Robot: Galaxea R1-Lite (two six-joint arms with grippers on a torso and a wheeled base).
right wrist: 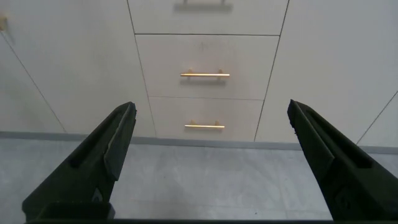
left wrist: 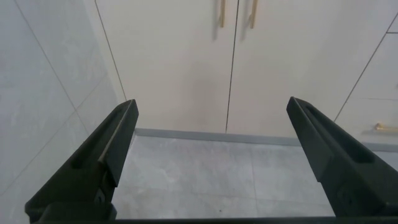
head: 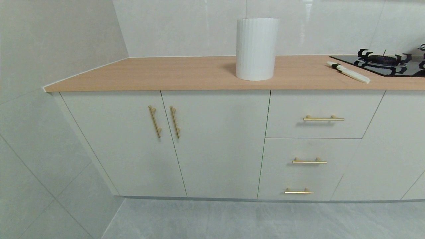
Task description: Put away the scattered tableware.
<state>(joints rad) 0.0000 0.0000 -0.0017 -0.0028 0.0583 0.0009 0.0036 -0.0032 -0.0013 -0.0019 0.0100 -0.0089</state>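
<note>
On the wooden worktop (head: 149, 74) stands a tall white pot (head: 256, 49) with ribbed sides. Off to its right a white knife (head: 348, 72) with a black band lies flat on the wood. It is well apart from the pot and just beside the black stove (head: 385, 63). Under the worktop are two cupboard doors (head: 126, 149) and three drawers (head: 312, 156) with gold handles (head: 323, 118). The left hand (left wrist: 211, 104) hangs low over the grey floor (left wrist: 186, 168), facing the doors, spread wide and empty. The right hand (right wrist: 210, 106) hangs low facing the drawers, spread wide and empty too.
</note>
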